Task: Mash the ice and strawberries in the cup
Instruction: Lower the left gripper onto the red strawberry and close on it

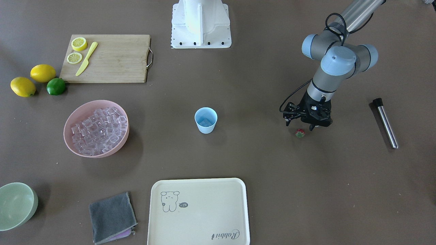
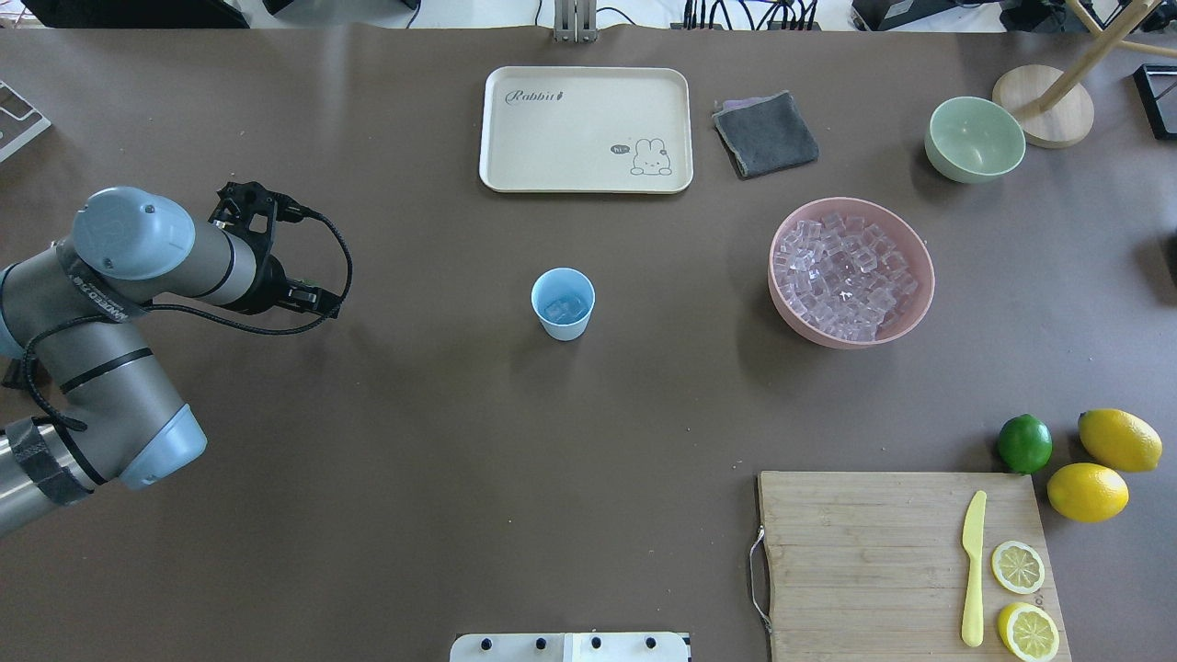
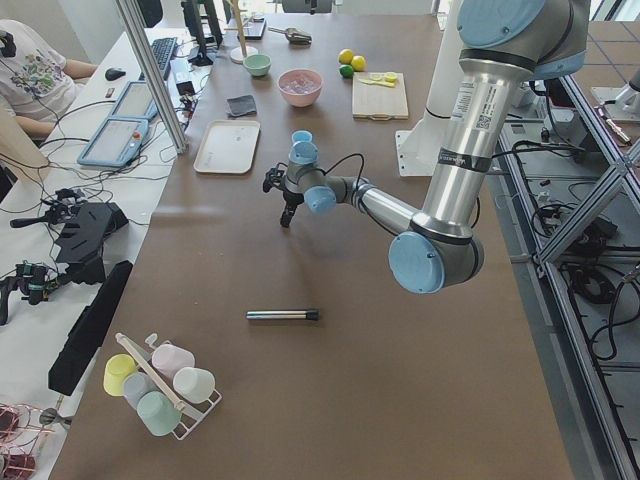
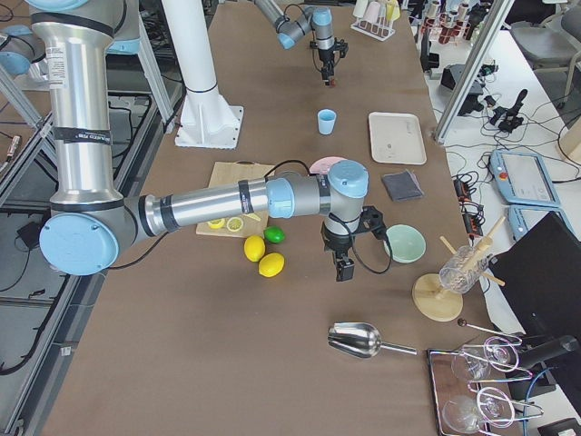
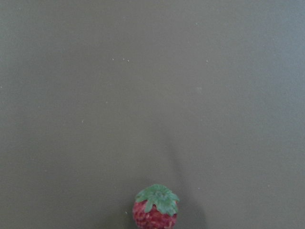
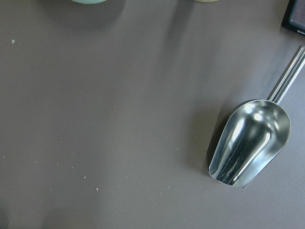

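The strawberry [image 1: 299, 133], tiny and red with a green cap, lies on the brown table; it shows at the bottom edge of the left wrist view [image 5: 156, 210]. My left gripper [image 1: 300, 126] points down just above it, fingers apart on either side, open and not touching it. The light-blue cup [image 1: 205, 120] stands mid-table with a few ice cubes inside [image 2: 563, 309]. A heap of ice [image 1: 98, 130] fills the pink bowl [image 1: 73, 144]. My right gripper [image 4: 345, 268] hangs near the green bowl; it is open.
A steel muddler [image 1: 385, 122] lies beyond my left gripper. A cream tray [image 1: 199, 211], grey cloth [image 1: 111, 217], green bowl [image 1: 15, 205], cutting board [image 1: 109, 58] with lemon slices and knife, lemons and a lime [image 1: 56, 86]. A metal scoop [image 6: 250, 143] lies under my right wrist.
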